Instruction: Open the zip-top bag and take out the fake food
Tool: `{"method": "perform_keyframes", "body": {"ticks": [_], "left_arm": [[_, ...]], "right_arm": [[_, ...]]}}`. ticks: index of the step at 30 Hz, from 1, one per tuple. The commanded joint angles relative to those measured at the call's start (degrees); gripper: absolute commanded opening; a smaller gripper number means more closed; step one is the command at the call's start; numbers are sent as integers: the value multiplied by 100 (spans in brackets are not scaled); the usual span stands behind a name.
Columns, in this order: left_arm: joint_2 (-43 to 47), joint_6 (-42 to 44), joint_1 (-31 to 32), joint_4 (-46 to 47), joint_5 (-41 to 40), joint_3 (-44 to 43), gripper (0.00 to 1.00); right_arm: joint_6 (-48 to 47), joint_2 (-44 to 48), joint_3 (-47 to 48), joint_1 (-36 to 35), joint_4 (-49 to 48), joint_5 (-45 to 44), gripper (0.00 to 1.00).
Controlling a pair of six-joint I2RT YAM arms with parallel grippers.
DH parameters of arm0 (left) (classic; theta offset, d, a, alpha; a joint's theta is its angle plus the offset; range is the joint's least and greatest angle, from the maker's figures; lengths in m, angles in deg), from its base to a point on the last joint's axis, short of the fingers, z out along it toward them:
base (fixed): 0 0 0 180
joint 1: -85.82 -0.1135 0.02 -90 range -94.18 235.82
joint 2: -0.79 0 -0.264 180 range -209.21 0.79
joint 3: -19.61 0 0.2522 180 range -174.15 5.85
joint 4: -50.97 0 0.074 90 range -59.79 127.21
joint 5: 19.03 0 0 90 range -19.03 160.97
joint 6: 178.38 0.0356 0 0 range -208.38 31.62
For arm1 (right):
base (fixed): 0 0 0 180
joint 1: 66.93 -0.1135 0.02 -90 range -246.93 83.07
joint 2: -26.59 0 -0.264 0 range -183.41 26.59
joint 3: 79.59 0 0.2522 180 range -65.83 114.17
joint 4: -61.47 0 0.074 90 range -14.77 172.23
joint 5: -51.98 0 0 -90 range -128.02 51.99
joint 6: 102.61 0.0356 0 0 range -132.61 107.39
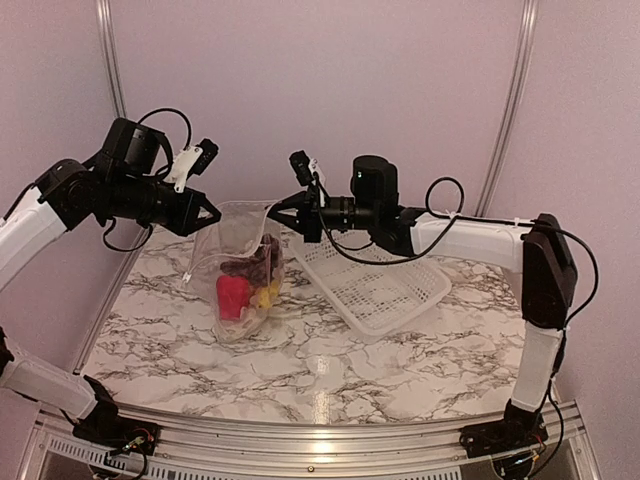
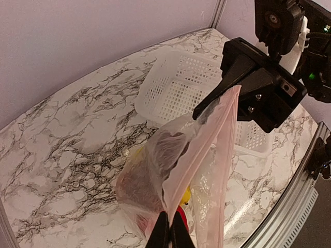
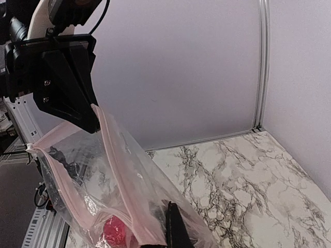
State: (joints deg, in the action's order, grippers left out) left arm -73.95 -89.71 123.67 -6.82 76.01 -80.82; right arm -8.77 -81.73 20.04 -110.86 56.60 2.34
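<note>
The clear zip-top bag [image 1: 238, 262] hangs over the marble table, stretched between both grippers, its bottom resting on the tabletop. My left gripper [image 1: 213, 214] is shut on the bag's left top edge, and in the left wrist view its fingertips [image 2: 169, 231] pinch the pinkish zip strip. My right gripper [image 1: 273, 212] is shut on the opposite top edge; its dark finger [image 3: 175, 227] presses against the plastic. Inside the bag lies the fake food: a red piece [image 1: 231, 293], a yellow piece [image 1: 268, 293] and a dark purple bunch [image 1: 256, 264]. The red piece [image 3: 111, 231] also shows in the right wrist view.
A white lattice basket [image 1: 388, 288] lies tilted on the table to the right of the bag, under the right arm [image 1: 470, 240]. Purple walls with metal posts [image 1: 510, 100] close the back. A metal rail [image 1: 320, 455] runs along the near table edge.
</note>
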Motion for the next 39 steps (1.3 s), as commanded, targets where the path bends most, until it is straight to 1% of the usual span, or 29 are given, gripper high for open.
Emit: {"method": "perform_keyframes", "body": {"ticks": [1, 4, 7, 9, 11, 14, 15, 17, 20, 22, 24, 26, 31, 33, 34, 36, 39], "left_arm": [[519, -1087, -93, 79, -172, 159, 0], [786, -1383, -101, -27, -354, 173, 0], [1050, -1594, -95, -161, -431, 128, 0], [1115, -1665, -93, -324, -425, 99, 0], [1136, -1750, -85, -433, -353, 187, 0], [1085, -1932, -27, -280, -167, 491, 0], [1039, -1995, 10, -175, -140, 611, 0], [928, -2142, 58, 125, -79, 865, 0], [759, -2376, 91, 908, 114, 1244, 0], [666, -2535, 100, 1391, 140, 1439, 0], [574, -2735, 100, 1805, 156, 1567, 0], [448, -2864, 96, 2085, 175, 1630, 0], [72, -3106, 108, 2405, 78, 1631, 0], [23, -3242, 117, 2579, -90, 1702, 0], [13, -3316, 118, 2675, -170, 1754, 0], [14, -3495, 118, 2925, -322, 1881, 0], [-33, -3745, 126, 3241, -469, 2028, 0]], "right_arm": [[455, -518, 808, -172, -428, 102, 0], [731, -954, 1313, -305, -603, 144, 0], [1268, -1504, 2014, -432, -921, 297, 0], [1587, -1864, 2312, -471, -1156, 384, 0], [1852, -2043, 2358, -453, -1400, 392, 0], [2010, -2204, 2324, -415, -1485, 429, 1], [2041, -2225, 2284, -414, -1500, 437, 2], [2045, -2205, 2192, -390, -1392, 399, 9], [1916, -2019, 2047, -305, -981, 324, 29], [1742, -1820, 1968, -214, -507, 260, 45], [1612, -1593, 1859, -91, -52, 193, 53], [1547, -1308, 1636, 58, 321, 27, 55], [1374, -587, 982, 480, 1146, -464, 59], [1330, -364, 916, 615, 1593, -758, 59], [1313, -283, 929, 672, 2033, -945, 59], [1334, -119, 907, 793, 2533, -1192, 59], [1586, 209, 692, 956, 2898, -1311, 59]]}}
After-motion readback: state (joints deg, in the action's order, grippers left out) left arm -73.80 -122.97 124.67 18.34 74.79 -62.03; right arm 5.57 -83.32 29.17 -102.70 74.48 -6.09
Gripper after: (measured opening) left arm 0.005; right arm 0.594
